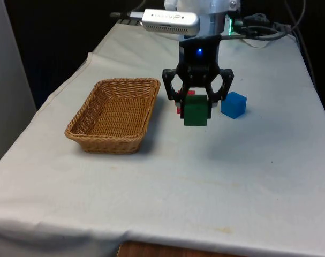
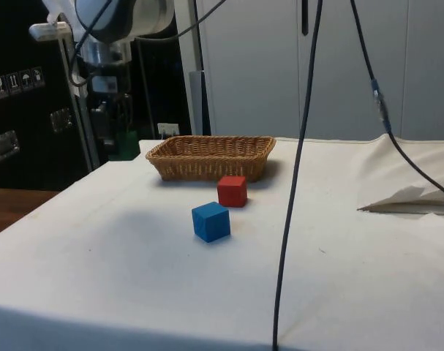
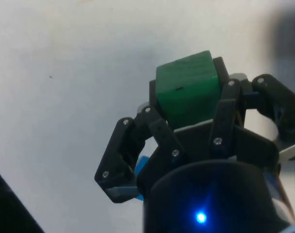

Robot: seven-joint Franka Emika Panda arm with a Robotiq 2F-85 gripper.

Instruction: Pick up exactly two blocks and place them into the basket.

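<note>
The robot's gripper (image 1: 197,101) hung above the counter (image 1: 216,176) just beside the wicker basket (image 1: 115,114) — jaws pinching a green block (image 1: 195,111), lifted clear for carrying — while red (image 2: 232,191) and blue (image 1: 233,104) blocks waited near the basket.

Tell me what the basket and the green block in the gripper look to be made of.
Tan woven basket: wicker or rattan by the look, with visible woven strands and a matte finish. Green cube block: probably painted wood, given its flat opaque colour and crisp edges, though plastic is possible.
</note>
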